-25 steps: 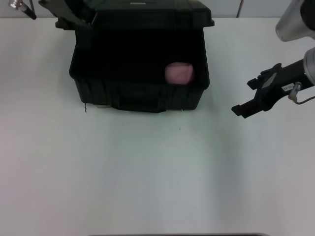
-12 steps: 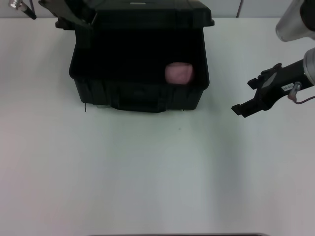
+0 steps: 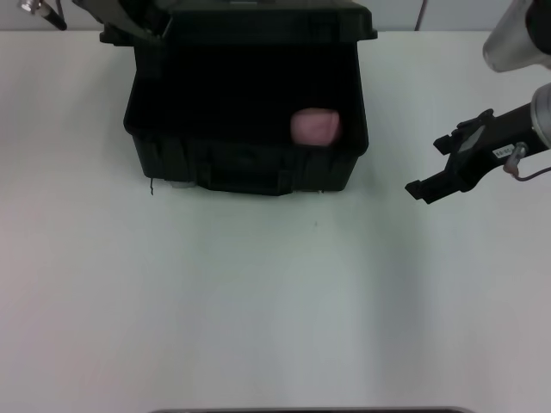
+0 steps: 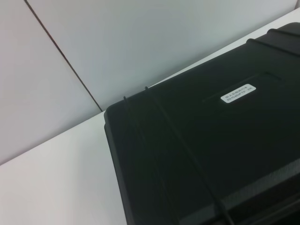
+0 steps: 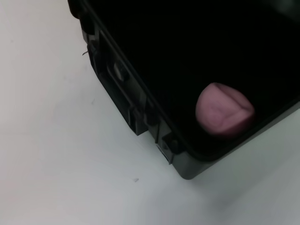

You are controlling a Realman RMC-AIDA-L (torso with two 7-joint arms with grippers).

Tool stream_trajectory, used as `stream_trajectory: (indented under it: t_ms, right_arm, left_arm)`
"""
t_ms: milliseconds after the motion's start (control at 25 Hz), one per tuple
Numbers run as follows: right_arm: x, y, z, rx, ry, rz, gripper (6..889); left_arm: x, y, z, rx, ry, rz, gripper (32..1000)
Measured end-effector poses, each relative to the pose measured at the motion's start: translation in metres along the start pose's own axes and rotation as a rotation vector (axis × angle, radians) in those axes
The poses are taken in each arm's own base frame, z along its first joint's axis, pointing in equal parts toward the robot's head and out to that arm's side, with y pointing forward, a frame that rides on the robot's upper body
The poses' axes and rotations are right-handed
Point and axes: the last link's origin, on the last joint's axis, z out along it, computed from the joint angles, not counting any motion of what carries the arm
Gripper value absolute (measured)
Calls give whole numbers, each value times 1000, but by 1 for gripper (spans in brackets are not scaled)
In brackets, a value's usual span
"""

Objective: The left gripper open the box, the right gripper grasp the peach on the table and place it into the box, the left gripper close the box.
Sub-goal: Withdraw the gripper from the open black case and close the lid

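Resting inside the open black box (image 3: 245, 168), a small pink dimpled peach (image 3: 316, 127)

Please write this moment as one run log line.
box: open | peach: inside box | right gripper: open, beside box | left gripper: at lid's rear corner

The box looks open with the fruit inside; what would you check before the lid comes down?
1. Peach inside the box: ok, it lies by the right-hand wall, below the rim.
2. Nothing sticking out over the rim: ok as far as the head view shows; the dark interior hides the rest.
3. Right gripper out of the way: ok, it is off to the box's right over the table, holding nothing.
4. Left gripper at the lid: ok, it is at the lid's back left corner.
5. Left gripper's hold on the lid: cannot tell.
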Motion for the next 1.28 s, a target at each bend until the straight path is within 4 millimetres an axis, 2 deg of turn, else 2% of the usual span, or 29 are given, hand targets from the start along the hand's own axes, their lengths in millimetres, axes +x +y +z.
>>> stream_trajectory:
  t_ms: [520, 760, 1080, 1280]
  right_arm:
    - [1, -1, -1, 3, -3, 8, 854]
    - [1, -1, -1, 3, -4, 9, 854]
    - [2, -1, -1, 3, -3, 12, 854]
    - [1, -1, -2, 4, -4, 10, 854]
  left_arm:
    - [-3, 3, 0, -8, -20, -5, 546]
    - [-4, 4, -1, -12, -28, -4, 799]
    - [-6, 8, -2, -46, -40, -5, 896]
    - [-4, 9, -8, -45, -28, 1, 897]
